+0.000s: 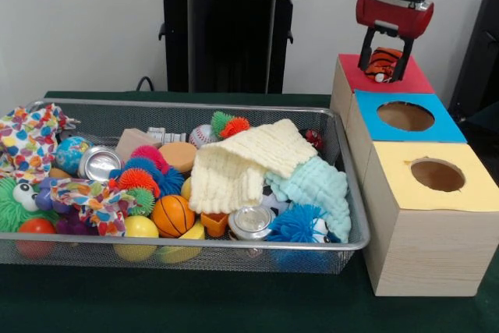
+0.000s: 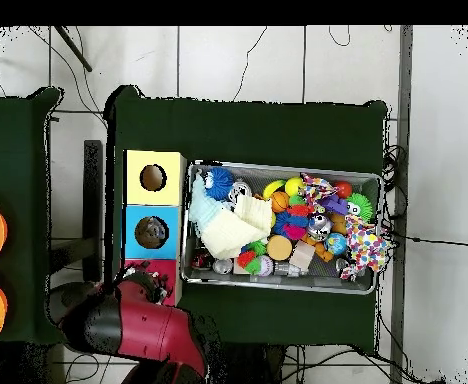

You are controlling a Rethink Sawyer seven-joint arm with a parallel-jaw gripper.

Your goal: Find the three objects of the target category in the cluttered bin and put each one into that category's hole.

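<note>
We find no readable writing or brand on anything. The hand (image 1: 383,68) hangs directly over the red-topped box (image 1: 405,81), its two dark fingers open around an orange, black-striped plush toy (image 1: 383,61) resting on the red top. Toward the camera from the hand comes the blue-topped box (image 1: 444,127) with its round hole, then the yellow-topped box (image 1: 475,185) with another hole, all three touching in a row. To the camera's left of the hand lies the wire mesh bin (image 1: 195,107), crowded: a cream knitted cloth (image 1: 234,165) and a mint cloth (image 1: 316,185) drape over other pieces and hide what lies beneath them; around them we see a small basketball (image 1: 172,215), a baseball (image 1: 201,135), a silver can (image 1: 251,222), a blue spiky ball (image 1: 296,224) and a spotted patchwork cloth (image 1: 27,138) spilling over the far-left rim. Everything sits on a dark green surface (image 1: 195,302). In the overhead view, white floor tiles (image 2: 238,60) with loose cables surround it.
</note>
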